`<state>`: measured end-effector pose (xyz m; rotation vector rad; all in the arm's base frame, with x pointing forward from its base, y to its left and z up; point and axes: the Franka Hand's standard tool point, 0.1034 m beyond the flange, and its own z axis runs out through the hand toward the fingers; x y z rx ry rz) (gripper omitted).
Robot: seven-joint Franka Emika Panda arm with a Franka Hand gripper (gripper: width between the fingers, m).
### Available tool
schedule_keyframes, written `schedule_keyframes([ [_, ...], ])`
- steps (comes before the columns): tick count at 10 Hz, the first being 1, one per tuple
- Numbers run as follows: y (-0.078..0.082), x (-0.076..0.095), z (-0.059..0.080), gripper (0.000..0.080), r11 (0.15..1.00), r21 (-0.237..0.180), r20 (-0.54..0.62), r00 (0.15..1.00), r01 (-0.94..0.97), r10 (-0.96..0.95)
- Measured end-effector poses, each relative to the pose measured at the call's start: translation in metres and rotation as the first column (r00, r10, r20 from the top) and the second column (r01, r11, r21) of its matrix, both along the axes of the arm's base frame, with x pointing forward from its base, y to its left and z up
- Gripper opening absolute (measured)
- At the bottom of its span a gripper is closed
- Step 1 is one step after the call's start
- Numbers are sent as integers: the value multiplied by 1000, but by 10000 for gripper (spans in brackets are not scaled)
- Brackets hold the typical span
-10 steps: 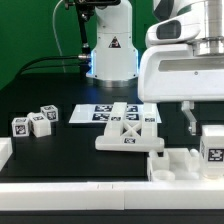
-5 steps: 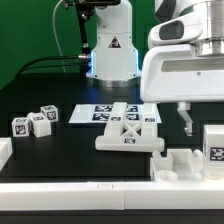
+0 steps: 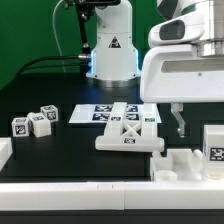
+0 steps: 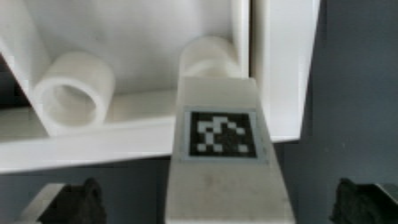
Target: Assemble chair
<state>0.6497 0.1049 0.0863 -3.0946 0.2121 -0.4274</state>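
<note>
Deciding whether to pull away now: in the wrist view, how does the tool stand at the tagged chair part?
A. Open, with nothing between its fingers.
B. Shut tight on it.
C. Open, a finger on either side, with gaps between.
C: the tool is open, and its fingers stand apart from the tagged chair part, with a dark gap on each side.

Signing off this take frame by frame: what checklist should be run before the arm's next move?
1. Tool open: ok, jaws stand wide.
2. Tagged part between the jaws, gap each side: ok.
3. Tool gripping nothing: ok.
4. X-braced panel lying flat, apart from the tool: ok.
5. Small blocks grouped at the exterior view's left, out of the way: ok.
6. Tagged part fully seated: cannot tell.
</note>
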Motion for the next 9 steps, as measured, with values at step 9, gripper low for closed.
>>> schedule_keyframes([
  [9,-15,14,-7,338,982,50,-157,973,182,-172],
])
